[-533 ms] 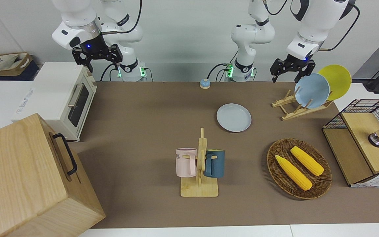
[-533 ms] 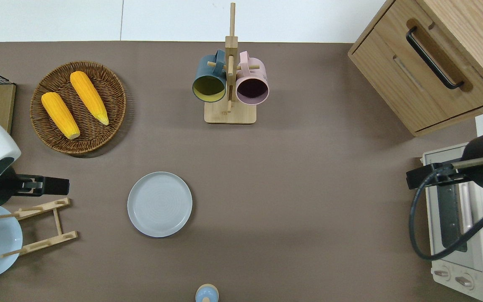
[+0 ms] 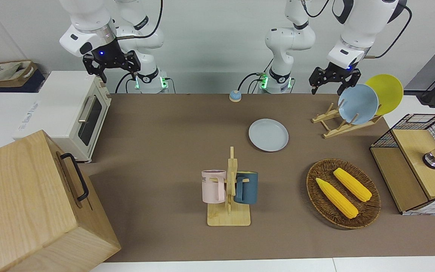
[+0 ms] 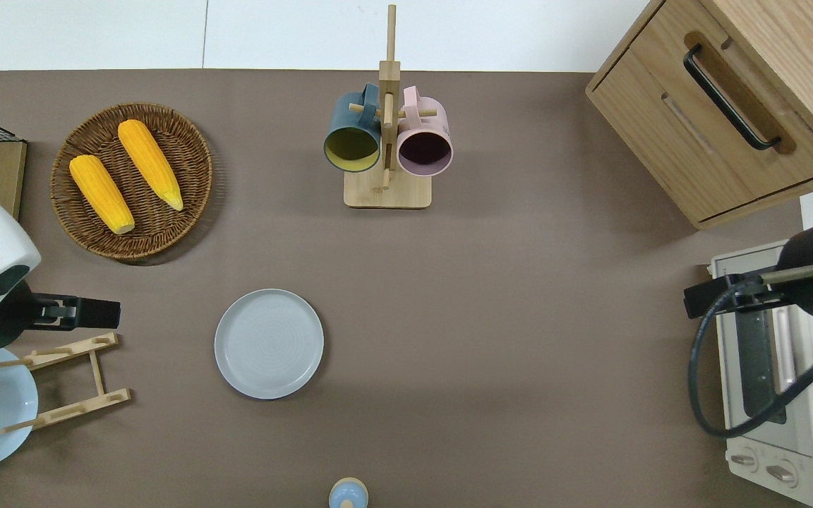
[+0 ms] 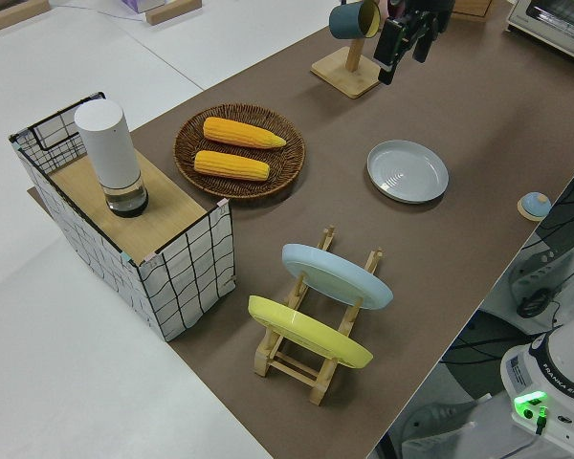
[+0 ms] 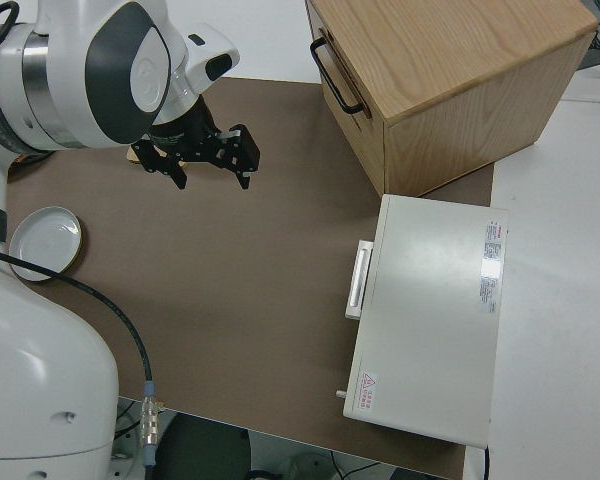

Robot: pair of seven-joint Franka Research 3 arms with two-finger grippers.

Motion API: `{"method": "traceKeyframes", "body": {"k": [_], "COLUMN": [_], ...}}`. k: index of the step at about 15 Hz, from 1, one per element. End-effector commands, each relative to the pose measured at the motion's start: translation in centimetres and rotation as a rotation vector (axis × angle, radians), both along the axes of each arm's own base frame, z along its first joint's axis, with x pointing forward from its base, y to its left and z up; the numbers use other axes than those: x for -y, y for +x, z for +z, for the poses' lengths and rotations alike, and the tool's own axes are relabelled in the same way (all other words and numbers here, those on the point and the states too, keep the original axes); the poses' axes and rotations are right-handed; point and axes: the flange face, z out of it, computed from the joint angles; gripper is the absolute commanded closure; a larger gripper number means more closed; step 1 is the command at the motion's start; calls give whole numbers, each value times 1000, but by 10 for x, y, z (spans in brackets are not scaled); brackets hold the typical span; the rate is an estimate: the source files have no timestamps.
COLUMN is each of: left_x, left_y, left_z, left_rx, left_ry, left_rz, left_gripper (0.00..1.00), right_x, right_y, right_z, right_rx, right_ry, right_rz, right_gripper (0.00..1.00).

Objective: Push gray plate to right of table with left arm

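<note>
The gray plate [image 3: 268,135] [image 4: 269,343] [image 5: 408,171] [image 6: 45,243] lies flat on the brown table [image 3: 164,132], around the middle and a little toward the left arm's end. My left gripper [image 3: 327,90] [image 4: 99,313] [image 5: 405,55] hangs open and empty in the air. The overhead view shows it over the edge of the wooden plate rack [image 4: 61,381], apart from the gray plate and toward the left arm's end of the table from it. The right arm is parked, its gripper [image 3: 116,72] [image 6: 208,172] open and empty.
The rack holds a light-blue plate [image 3: 358,104] and a yellow plate [image 3: 387,92]. A wicker basket [image 4: 195,169] holds two corn cobs, and a mug tree [image 4: 387,141] stands farther out. A toaster oven [image 3: 77,113], a wooden cabinet [image 3: 25,204] and a small bell [image 3: 235,96] are also here.
The left gripper has barely moved. The gray plate and the right arm have not moved.
</note>
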Motion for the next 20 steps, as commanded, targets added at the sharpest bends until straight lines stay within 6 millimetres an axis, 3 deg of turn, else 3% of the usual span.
{"method": "traceKeyframes", "body": {"k": [1, 10, 20], "left_x": [-3, -2, 9], "left_y": [0, -2, -4], "left_z": [4, 1, -28], "left_rx": [7, -1, -55], "left_ry": [-3, -2, 1], "left_rz": [14, 12, 2], "left_gripper": [2, 2, 2], "right_x": [1, 1, 2], "right_y": [-3, -3, -3], "right_z": [4, 4, 4], "right_rx": [-4, -4, -4], "right_ry": [1, 2, 2], "right_rz": [-15, -14, -15], "right_gripper": [17, 17, 17]}}
